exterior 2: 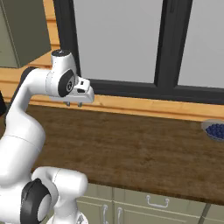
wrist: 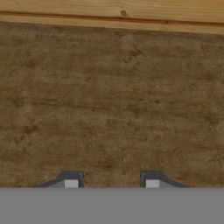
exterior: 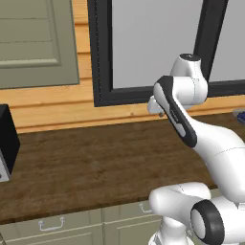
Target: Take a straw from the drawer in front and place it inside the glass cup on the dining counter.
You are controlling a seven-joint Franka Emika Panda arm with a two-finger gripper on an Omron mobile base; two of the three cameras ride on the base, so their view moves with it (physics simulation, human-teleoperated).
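Arm poised over the dark worktop [exterior 2: 144, 144]

Our gripper [exterior 2: 73, 104] hangs with fingers spread wide, holding nothing; berry bowl [exterior 2: 214, 130] at three o'clock.

The worktop [exterior: 95, 167] is dark brown with a streaky wood grain, and the wall boards [exterior: 52, 103] behind it are a warm honey-coloured wood. The cabinet fronts [exterior 2: 144, 210] are sage green with silver handles [exterior 2: 156, 202]. The window frame [exterior 2: 168, 48] is black around pale grey panes. The arm [exterior: 210, 143] is white with dark joints. A grey bowl [exterior 2: 214, 130] holds dark blue berries.
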